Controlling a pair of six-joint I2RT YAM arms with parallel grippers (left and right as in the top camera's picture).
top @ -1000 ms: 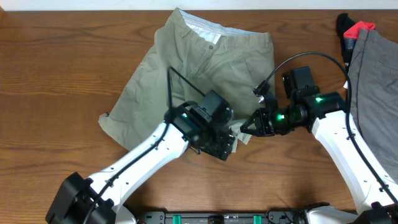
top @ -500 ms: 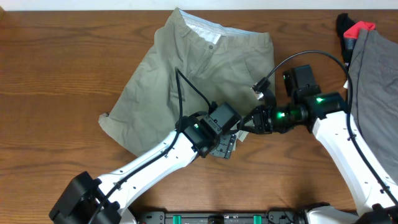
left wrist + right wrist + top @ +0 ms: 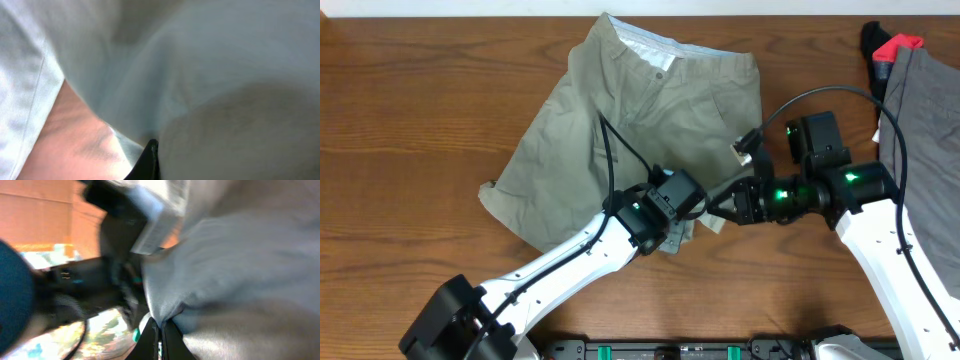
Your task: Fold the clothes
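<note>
The clothes, a pair of khaki shorts (image 3: 620, 120), lie spread on the wooden table (image 3: 410, 120), waistband at the back. My left gripper (image 3: 678, 228) sits at the hem of the near right leg, shut on the fabric. In the left wrist view, pale lining and khaki cloth (image 3: 225, 75) fill the picture, with one dark fingertip (image 3: 149, 162) pressed against them. My right gripper (image 3: 713, 207) is just to the right of it, shut on the same hem. The right wrist view shows its two fingers (image 3: 161, 332) pinching a fold of the shorts (image 3: 250, 270).
A darker grey garment (image 3: 925, 130) lies along the right edge of the table, under the right arm. Small black and red clothes (image 3: 890, 50) sit at the back right corner. The left arm's dark body (image 3: 115, 255) is close in front of the right gripper.
My left gripper has gone from open to shut on the hem. The right arm has shifted slightly to the right, still holding the cloth.
</note>
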